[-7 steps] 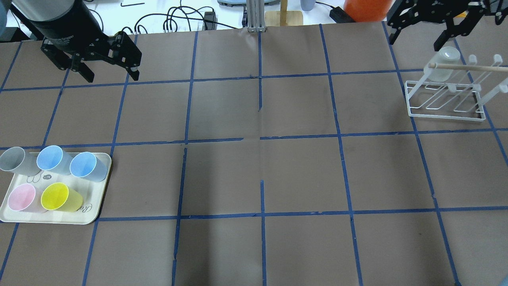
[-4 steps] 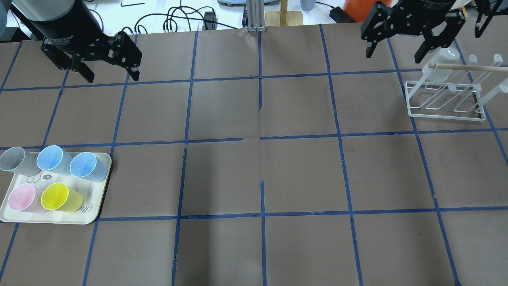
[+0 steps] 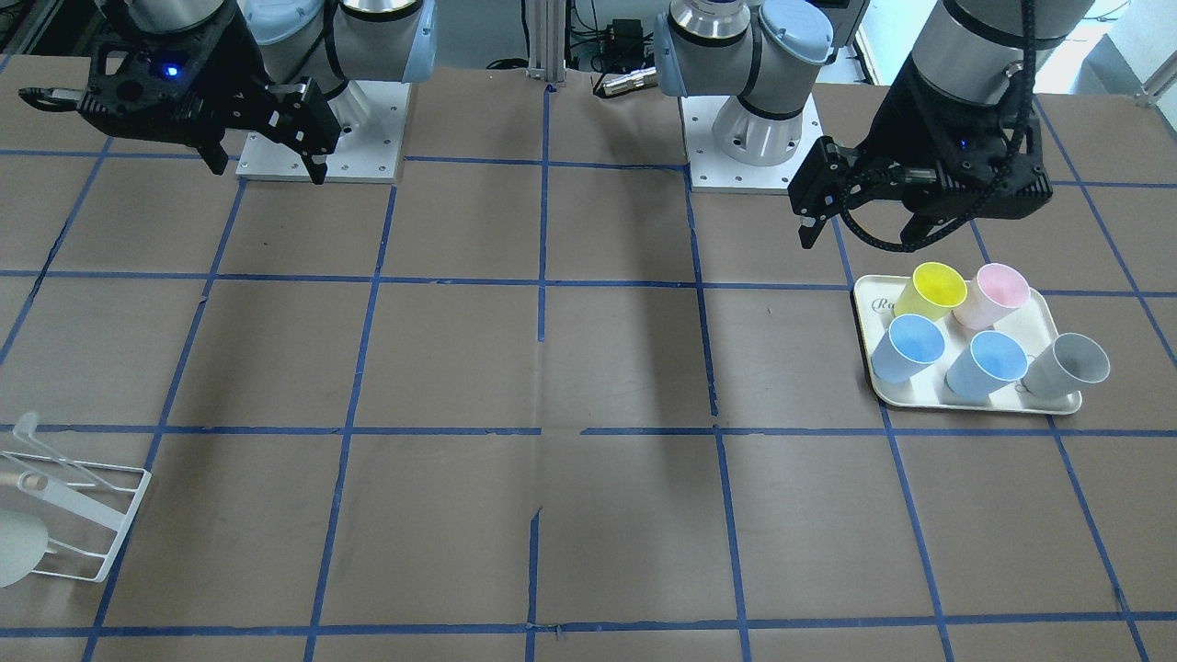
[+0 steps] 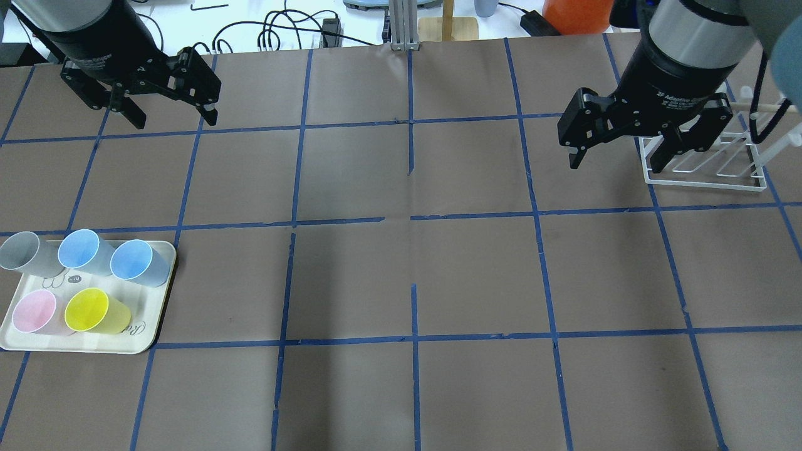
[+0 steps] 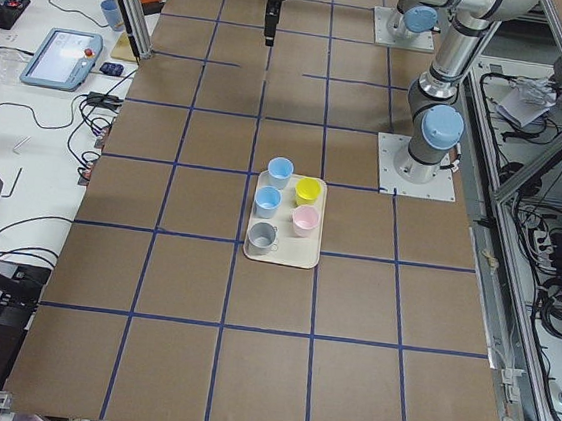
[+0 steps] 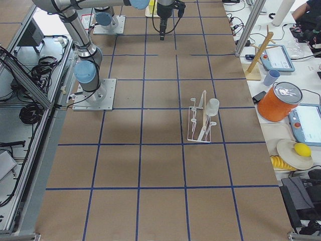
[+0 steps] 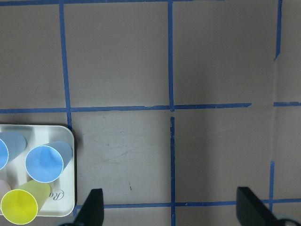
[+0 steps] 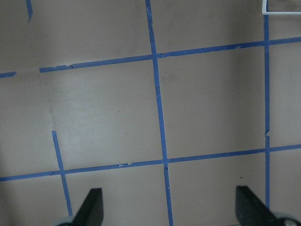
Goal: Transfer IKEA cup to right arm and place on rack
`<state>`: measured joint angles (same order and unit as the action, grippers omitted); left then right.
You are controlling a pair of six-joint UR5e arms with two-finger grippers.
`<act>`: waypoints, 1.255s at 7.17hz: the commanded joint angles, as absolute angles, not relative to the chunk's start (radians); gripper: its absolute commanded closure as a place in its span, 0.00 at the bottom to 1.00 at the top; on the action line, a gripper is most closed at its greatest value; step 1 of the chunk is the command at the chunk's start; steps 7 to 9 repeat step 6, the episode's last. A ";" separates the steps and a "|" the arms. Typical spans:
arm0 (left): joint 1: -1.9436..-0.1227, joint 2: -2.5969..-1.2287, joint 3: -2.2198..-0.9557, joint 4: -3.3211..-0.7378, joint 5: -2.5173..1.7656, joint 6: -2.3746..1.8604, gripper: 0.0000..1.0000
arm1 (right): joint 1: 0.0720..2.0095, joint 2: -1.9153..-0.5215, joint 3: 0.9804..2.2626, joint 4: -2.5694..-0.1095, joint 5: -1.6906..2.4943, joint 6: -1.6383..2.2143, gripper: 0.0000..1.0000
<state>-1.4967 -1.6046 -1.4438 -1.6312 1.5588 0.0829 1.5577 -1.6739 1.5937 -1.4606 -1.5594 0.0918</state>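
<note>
The cream-white IKEA cup [image 6: 213, 106] sits upside down on a prong of the white wire rack [image 6: 198, 137] at the table's far right. It also shows at the edge of the front view [image 3: 13, 550]. In the overhead view my right arm hides it. The rack [image 4: 708, 183] stands just behind my right gripper [image 4: 615, 165], which is open and empty above the table. It looks the same in the front view [image 3: 268, 168]. My left gripper [image 4: 175, 120] is open and empty at the back left, well above the tray. It shows in the front view too [image 3: 864, 234].
A cream tray [image 4: 94, 349] at the front left holds a grey cup [image 4: 22, 252], two blue cups [image 4: 80, 249], a pink cup [image 4: 34, 311] and a yellow cup [image 4: 91, 310]. A thin wooden stick [image 4: 777, 109] lies across the rack top. Cables and an orange container [image 4: 576, 15] lie beyond the back edge.
My right arm has swung from the back right corner, near the cup on the rack, forward and left, and now covers the cup in the overhead view. The left arm has hardly moved.
</note>
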 commanded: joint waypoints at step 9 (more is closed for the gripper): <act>-1.497 -1.615 -1.439 -1.626 1.555 0.083 0.00 | 1.555 -1.680 1.583 -1.474 -1.552 0.092 0.00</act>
